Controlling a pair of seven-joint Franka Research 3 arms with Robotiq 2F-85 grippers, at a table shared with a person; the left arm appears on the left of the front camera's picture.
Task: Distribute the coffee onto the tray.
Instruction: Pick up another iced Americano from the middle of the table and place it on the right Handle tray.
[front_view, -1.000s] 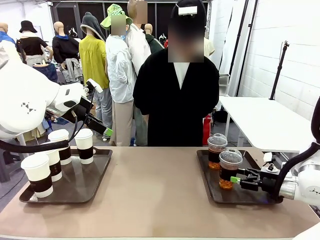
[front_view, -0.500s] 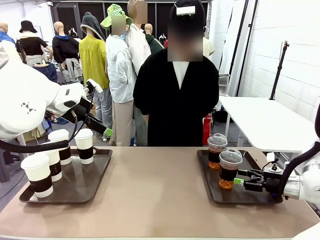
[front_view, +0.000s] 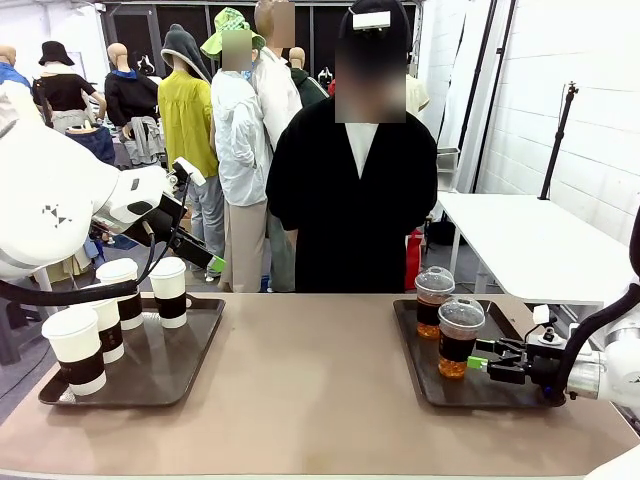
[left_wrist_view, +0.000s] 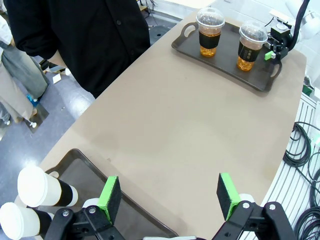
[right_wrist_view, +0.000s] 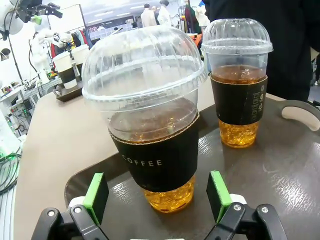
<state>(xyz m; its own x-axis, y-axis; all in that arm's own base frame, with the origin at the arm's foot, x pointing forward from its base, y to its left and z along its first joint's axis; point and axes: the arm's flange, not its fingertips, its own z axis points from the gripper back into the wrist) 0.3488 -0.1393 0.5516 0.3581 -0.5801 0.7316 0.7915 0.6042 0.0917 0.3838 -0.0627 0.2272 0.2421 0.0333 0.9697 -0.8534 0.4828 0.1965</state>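
Note:
Four white lidded coffee cups with brown sleeves (front_view: 170, 291) stand on the left brown tray (front_view: 200, 350). Two clear dome-lidded cups of amber coffee stand on the right tray (front_view: 480, 392): a front cup (front_view: 460, 336) and a rear cup (front_view: 433, 299). My right gripper (front_view: 484, 360) is open, low over that tray, just right of the front cup. In the right wrist view the front cup (right_wrist_view: 155, 125) stands just ahead of the open right gripper (right_wrist_view: 157, 195), and the rear cup (right_wrist_view: 237, 85) is behind it. My left gripper (front_view: 203, 216) hangs open in the air above the white cups, empty (left_wrist_view: 168, 197).
A person in black (front_view: 355, 200) stands at the table's far edge, between the trays. The brown tabletop (front_view: 310, 380) lies bare between the trays. A white table (front_view: 530, 240) stands at the back right. Cables (left_wrist_view: 300, 150) hang off the table's side.
My right gripper has drawn back slightly to the right, away from the front clear cup, still open. The left arm and all the cups are unmoved.

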